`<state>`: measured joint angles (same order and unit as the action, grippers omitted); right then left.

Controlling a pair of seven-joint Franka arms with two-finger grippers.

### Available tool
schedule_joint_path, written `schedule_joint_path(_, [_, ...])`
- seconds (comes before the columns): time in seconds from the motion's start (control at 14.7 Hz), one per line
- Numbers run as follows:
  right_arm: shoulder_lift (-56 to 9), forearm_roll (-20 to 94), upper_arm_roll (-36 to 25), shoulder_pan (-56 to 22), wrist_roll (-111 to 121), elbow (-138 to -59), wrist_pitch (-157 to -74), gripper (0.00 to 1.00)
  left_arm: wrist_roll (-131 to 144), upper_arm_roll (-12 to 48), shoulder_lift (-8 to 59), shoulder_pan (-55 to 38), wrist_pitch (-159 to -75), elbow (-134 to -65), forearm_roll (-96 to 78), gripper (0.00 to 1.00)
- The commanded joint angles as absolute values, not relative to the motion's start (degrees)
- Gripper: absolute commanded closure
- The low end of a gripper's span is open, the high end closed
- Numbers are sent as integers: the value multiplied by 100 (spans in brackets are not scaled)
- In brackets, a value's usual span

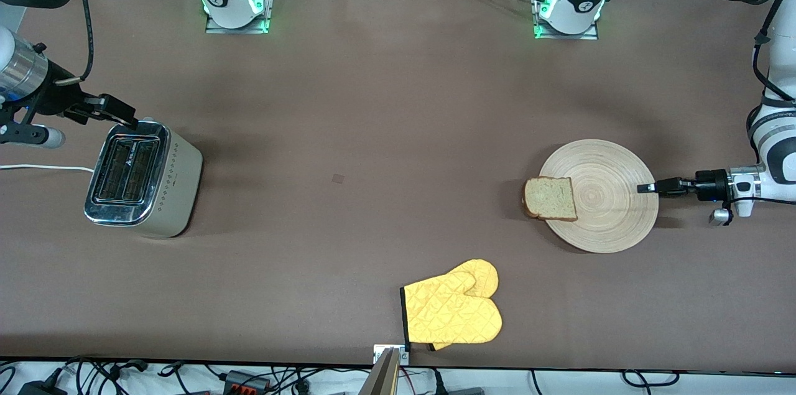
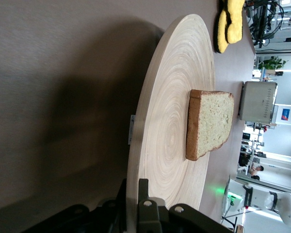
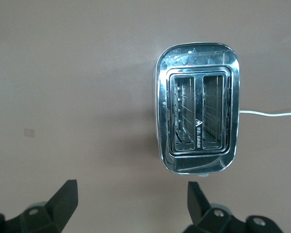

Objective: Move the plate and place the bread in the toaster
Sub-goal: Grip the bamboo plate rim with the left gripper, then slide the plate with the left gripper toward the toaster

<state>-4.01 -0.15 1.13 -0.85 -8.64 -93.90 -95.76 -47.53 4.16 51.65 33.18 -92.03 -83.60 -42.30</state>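
Note:
The round light-wood plate [image 1: 612,196] lies on the table toward the left arm's end. The bread [image 1: 550,198] lies flat on the plate's edge toward the right arm's end and overhangs the rim a little. My left gripper [image 1: 647,187] is shut on the plate's rim, one finger above and one below, as the left wrist view [image 2: 134,194] shows along with the plate [image 2: 169,121] and the bread [image 2: 211,124]. The toaster [image 1: 146,180] stands toward the right arm's end, both slots empty. My right gripper [image 1: 121,114] is open and empty high above the toaster's edge. The right wrist view shows the toaster [image 3: 199,121] and that gripper [image 3: 133,201].
A yellow oven mitt [image 1: 454,311] lies near the table's front edge, nearer to the camera than the plate. The toaster's white cord [image 1: 37,167] runs off toward the right arm's end of the table. Brown tabletop stretches between toaster and plate.

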Motion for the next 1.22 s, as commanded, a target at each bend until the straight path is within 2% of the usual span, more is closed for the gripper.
schedule_joint_path(0.0, [-448, 88, 97, -70, -791, -9255, -9483, 0, -4781, 545, 5045, 3279, -8536, -8209, -4289, 99])
schedule_joint_path(0.2, [-448, 88, 97, -53, -782, -9237, -9483, 0, -4807, 641, 4940, 3024, -8297, -8218, -4263, 99])
schedule_joint_path(0.34, [-448, 88, 97, -53, -791, -9237, -9483, 0, -4712, 1026, 4948, 2927, -8008, -8218, -4254, 99])
schedule_joint_path(0.48, [-448, 79, 97, -61, -800, -9229, -9483, 0, -4483, 1213, 4948, 2595, -8156, -8227, -4315, 99])
schedule_joint_path(0.88, [-457, 97, 97, -53, -791, -9193, -9475, 0, -4229, 1239, 5009, 997, -9394, -8490, -5253, 99])
schedule_joint_path(1.15, [-457, 97, 97, -62, -791, -9193, -9475, 0, -4254, 1239, 5027, -173, -10528, -8816, -6115, 99])
